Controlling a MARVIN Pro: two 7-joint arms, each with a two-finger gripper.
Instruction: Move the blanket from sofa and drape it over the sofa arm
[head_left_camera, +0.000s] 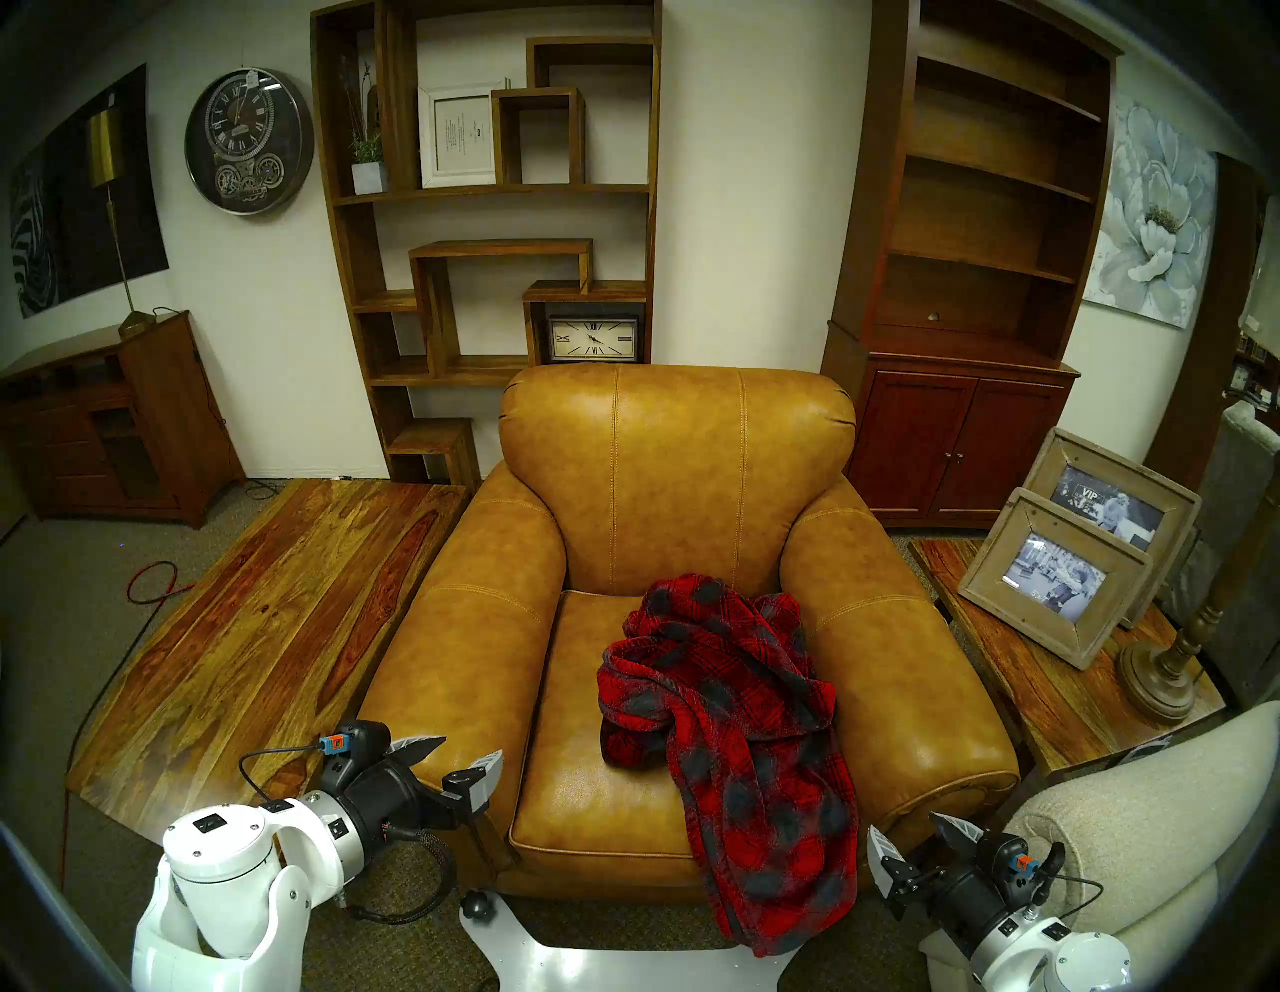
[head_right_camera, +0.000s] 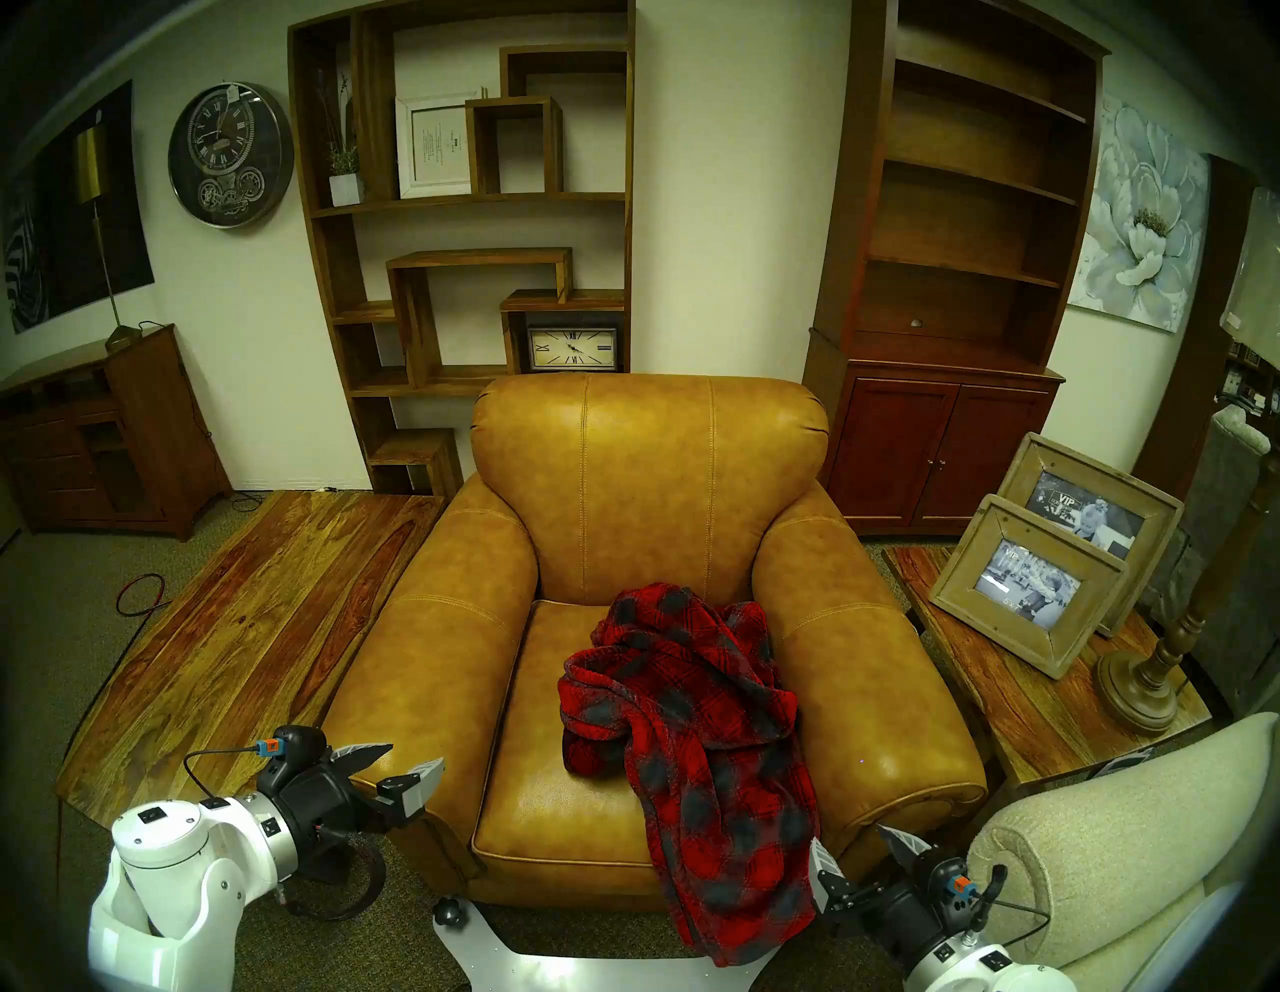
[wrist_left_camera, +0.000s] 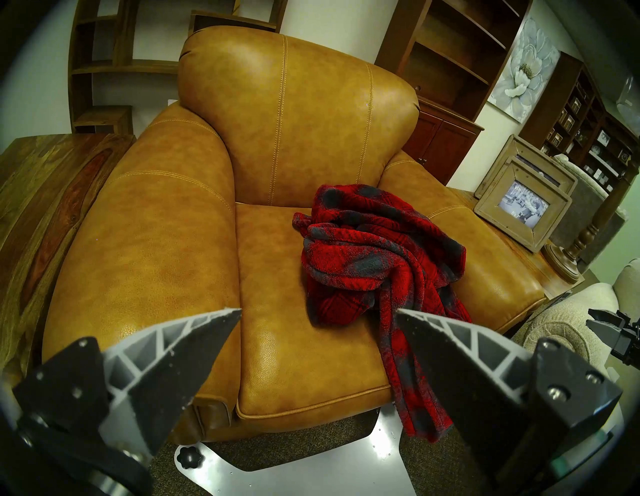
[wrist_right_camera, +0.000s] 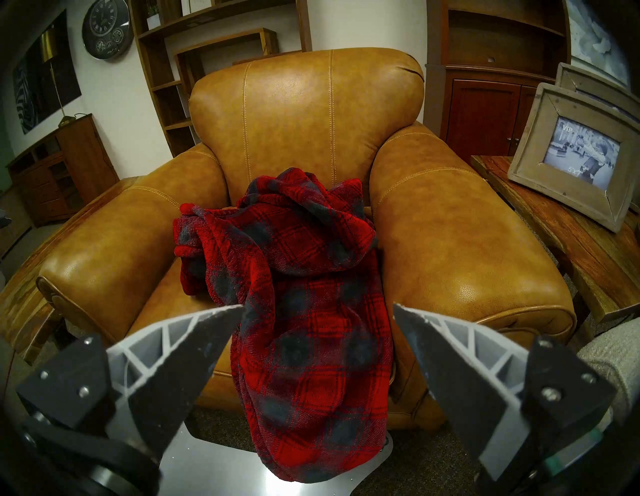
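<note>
The red and dark grey plaid blanket (head_left_camera: 727, 720) lies crumpled on the right half of the seat of the caramel-tan leather sofa (head_left_camera: 675, 478), with one end hanging over the seat's front edge toward the floor. It also shows in the left wrist view (wrist_left_camera: 377, 263) and the right wrist view (wrist_right_camera: 304, 294). The sofa arm (head_left_camera: 457, 651) on the left is bare. My left gripper (head_left_camera: 460, 751) is open and empty at the front end of that arm. My right gripper (head_left_camera: 914, 831) is open and empty, just right of the blanket's hanging end.
A long wooden table (head_left_camera: 277, 609) stands left of the sofa. A side table (head_left_camera: 1039, 686) on the right carries two picture frames (head_left_camera: 1060, 575) and a lamp base (head_left_camera: 1157, 679). A cream fabric seat (head_left_camera: 1136, 817) is beside my right arm. Shelves line the back wall.
</note>
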